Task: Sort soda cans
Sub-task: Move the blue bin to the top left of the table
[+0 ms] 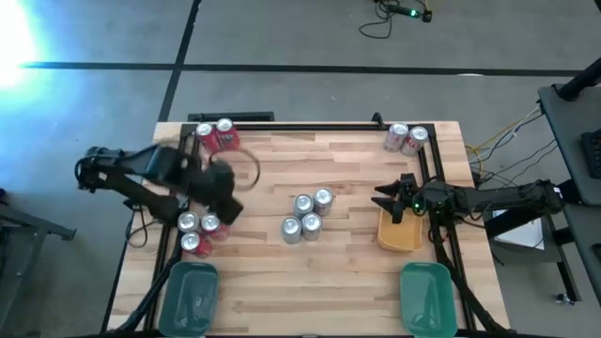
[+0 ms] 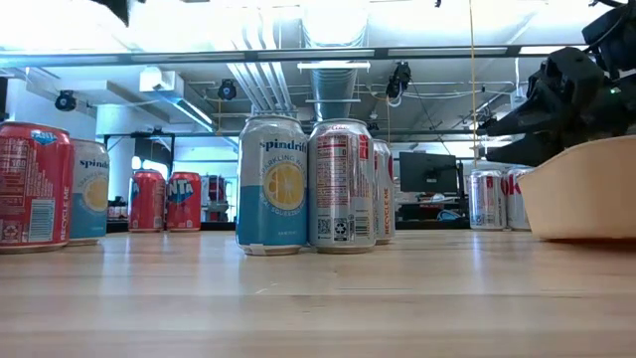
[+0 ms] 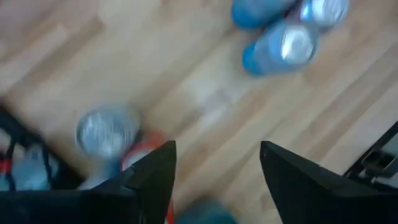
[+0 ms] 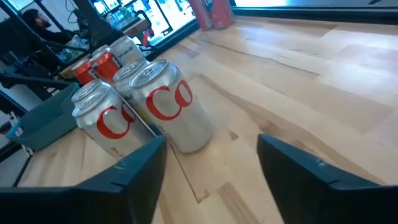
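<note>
Left end effector (image 3: 214, 180), fingers spread and empty, I hold over worktop (image 1: 347, 272) near red cans (image 1: 197, 233), lined for pickup. Right end effector (image 4: 211, 168) spread too, waits above orange tray (image 1: 399, 235). Central cans (image 1: 307, 216) unsorted.

High view straight down; low view table-level, close in front of centre cans (image 1: 307, 215), shared with high.

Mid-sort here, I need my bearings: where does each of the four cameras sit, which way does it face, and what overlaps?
High view: overhead, facing down on the wooden table; both arms show.
Low view: tabletop level, facing the blue Spindrift aluminium cans; right arm above the orange plastic tray.
Left wrist view: facing down past the open left gripper.
Right wrist view: past the open right gripper at silver Coke cans.
High and low views share the central cans.
</note>
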